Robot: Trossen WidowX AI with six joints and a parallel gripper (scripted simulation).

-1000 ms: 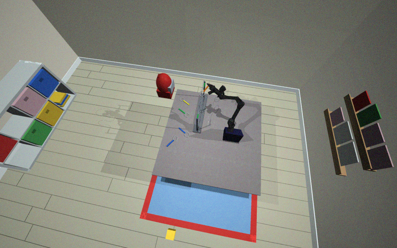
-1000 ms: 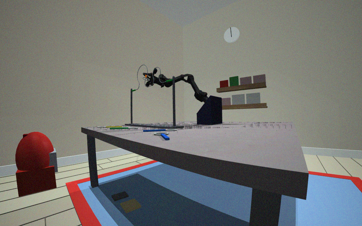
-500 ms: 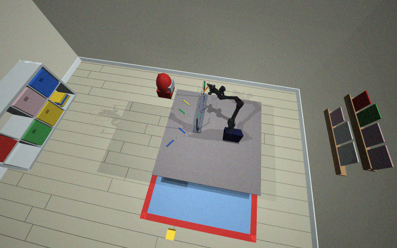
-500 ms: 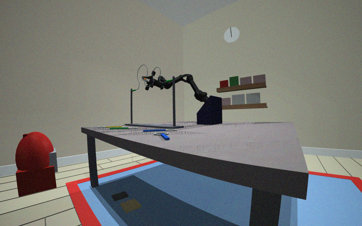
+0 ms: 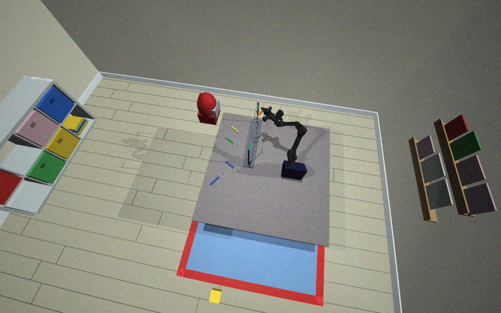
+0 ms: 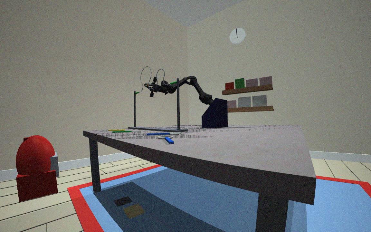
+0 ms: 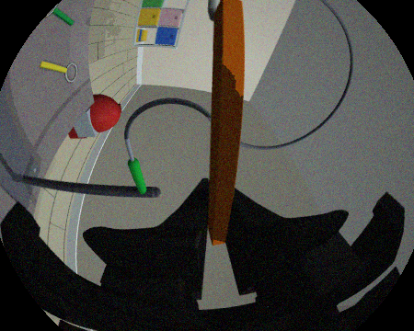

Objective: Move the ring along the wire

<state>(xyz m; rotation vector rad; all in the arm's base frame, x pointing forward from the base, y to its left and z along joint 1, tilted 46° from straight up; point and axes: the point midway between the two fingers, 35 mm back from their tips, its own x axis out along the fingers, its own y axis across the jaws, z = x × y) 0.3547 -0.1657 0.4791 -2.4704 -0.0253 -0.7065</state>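
A: "What is the largest thing here?"

B: "It is the table [image 5: 268, 202] [image 6: 238, 152] [image 7: 32, 41]. On it stands the arm [image 5: 301, 134] [image 6: 196, 86], which reaches toward the wire [image 6: 141, 75] [image 7: 351, 64]."

A: "And how is the wire supported?"

B: "It goes between two upright posts: the near post [image 5: 248, 157] [image 6: 177, 103] and the far post [image 6: 134, 109] [image 7: 87, 188]. The wire makes high loops, and a green part [image 6: 137, 92] [image 7: 137, 176] is beside the far post."

A: "What does the gripper [image 5: 263, 110] [image 6: 147, 85] [image 7: 211, 183] do?"

B: "Its fingers are pinching the orange handle [image 5: 260, 113] [image 6: 147, 85] [image 7: 226, 115], above the level of the far post's top."

A: "Where is then the ring [image 5: 252, 119] [image 7: 212, 9]?"

B: "It is at the other end of the handle. From the top, it appears between the two posts, closer to the far one. Whether the wire passes through it, or touches it, the pictures do not let one tell. The wrist picture cuts most of it away."
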